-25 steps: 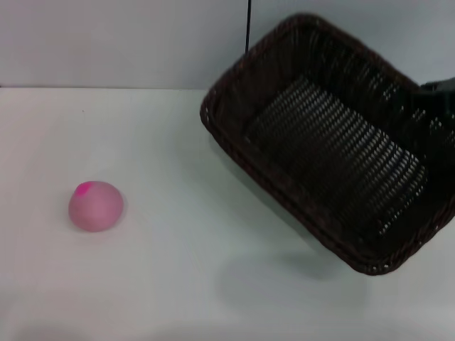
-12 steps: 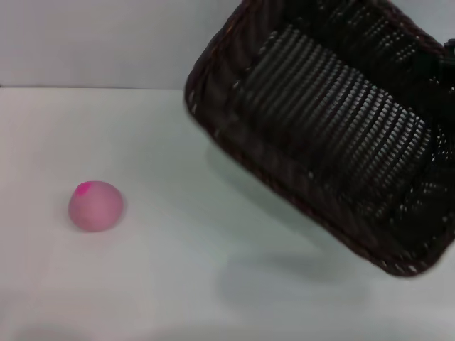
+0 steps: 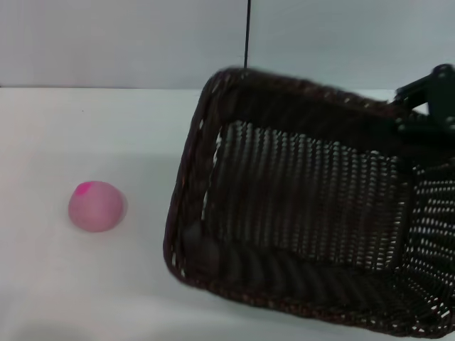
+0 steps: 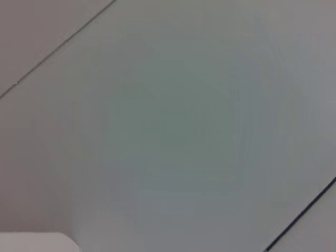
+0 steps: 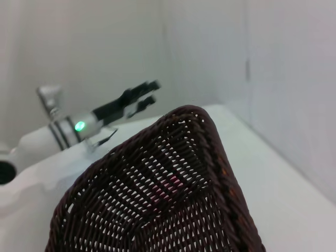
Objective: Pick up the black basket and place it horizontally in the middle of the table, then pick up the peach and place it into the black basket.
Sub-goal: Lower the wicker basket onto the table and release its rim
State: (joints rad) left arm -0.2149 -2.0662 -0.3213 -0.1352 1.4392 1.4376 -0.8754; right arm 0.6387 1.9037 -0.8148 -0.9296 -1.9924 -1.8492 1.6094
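The black basket (image 3: pixel 306 213) hangs tilted above the right half of the white table (image 3: pixel 106 128), its open side facing the head camera and its near-left corner lowest. My right gripper (image 3: pixel 421 114) is shut on its far right rim. The basket's rim and woven wall (image 5: pixel 210 142) take up the lower part of the right wrist view. The peach (image 3: pixel 97 206) sits on the table at the left, well apart from the basket; a pink glint of it shows through the weave (image 5: pixel 170 184). My left gripper (image 5: pixel 140 97) is open and empty, held off to the side by the table's left end.
A grey wall (image 3: pixel 106 42) rises behind the table, with a thin dark vertical line (image 3: pixel 247 32) on it. The left wrist view shows only plain wall. Bare tabletop lies between the peach and the basket.
The basket has swung up and toward the front left, turning from a diagonal pose to a higher, straighter one. The peach has not moved.
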